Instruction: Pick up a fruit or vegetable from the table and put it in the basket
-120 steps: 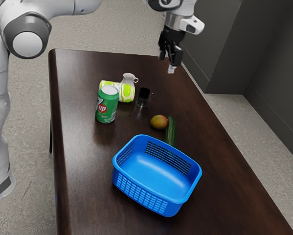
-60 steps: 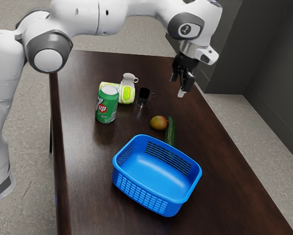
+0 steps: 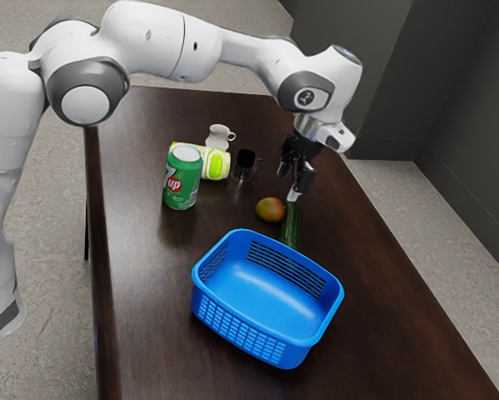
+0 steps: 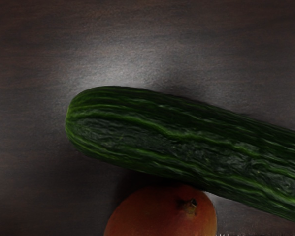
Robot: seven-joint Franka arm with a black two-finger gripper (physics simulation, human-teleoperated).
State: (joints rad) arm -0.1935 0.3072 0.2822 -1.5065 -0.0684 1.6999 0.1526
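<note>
Jaws lowered, parted, near cucumber [image 3: 291, 227] | mango [image 3: 270, 209] beside | open tabletop [image 3: 342, 229] opposite

Cucumber [image 4: 186, 142]: one end cut off, wrist view. Mango [image 4: 159, 216]: partly cut off, same view. White jug [image 3: 219, 136]: base hidden behind yellow-green container [image 3: 215, 164], itself partly behind soda can [image 3: 182, 183].

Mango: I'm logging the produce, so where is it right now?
The mango lies on the table, on the exterior view's left of the cucumber, near the blue basket.
</note>
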